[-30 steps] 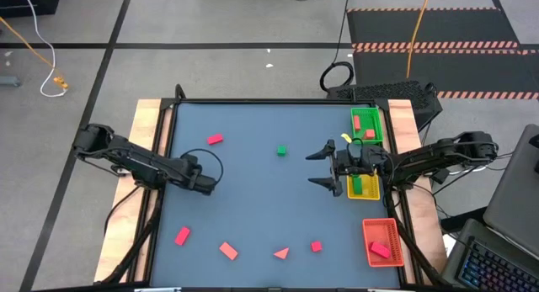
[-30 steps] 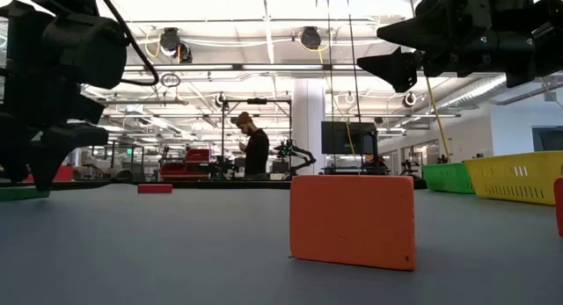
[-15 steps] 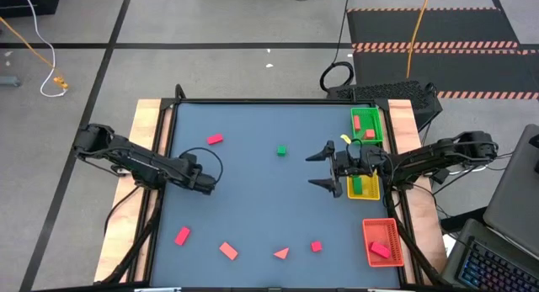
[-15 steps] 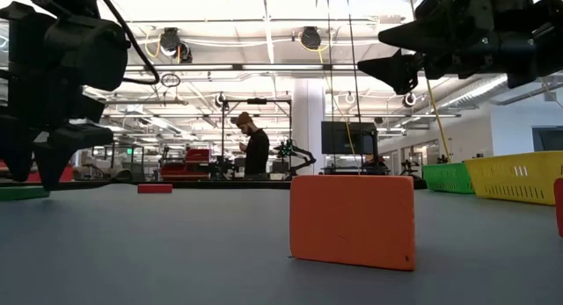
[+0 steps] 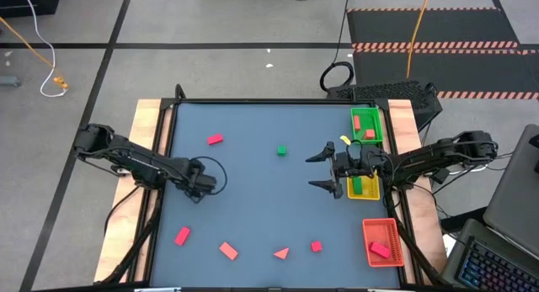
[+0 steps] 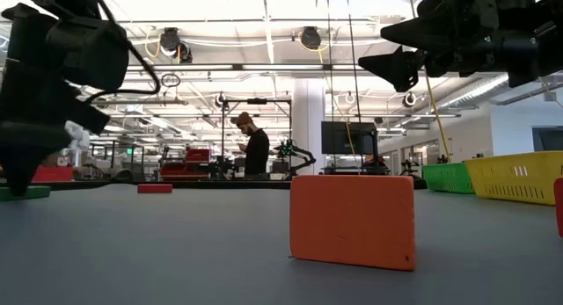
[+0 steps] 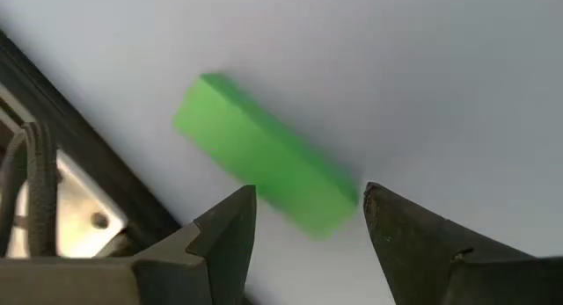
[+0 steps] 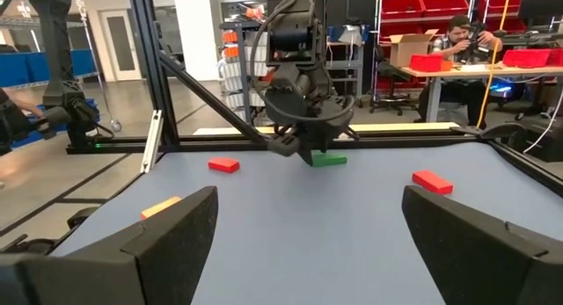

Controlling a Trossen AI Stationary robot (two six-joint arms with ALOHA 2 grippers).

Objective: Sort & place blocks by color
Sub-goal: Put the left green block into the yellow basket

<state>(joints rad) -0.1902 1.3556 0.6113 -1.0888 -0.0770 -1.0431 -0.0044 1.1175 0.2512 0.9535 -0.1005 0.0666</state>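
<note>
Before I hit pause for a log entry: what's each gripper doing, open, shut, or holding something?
Left gripper: open, jaws either side of a green block on the table, not gripping it.
Right gripper: open, empty, beside the yellow tray.

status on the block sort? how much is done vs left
Partly done. Already binned: blocks lie in the green tray, yellow tray and red tray. In hand: the left end effector is open, poised around a green cuboid, not yet gripped. The right end effector waits open beside the yellow tray. Left: a small green cube and five red/pink pieces loose on the table.
</note>
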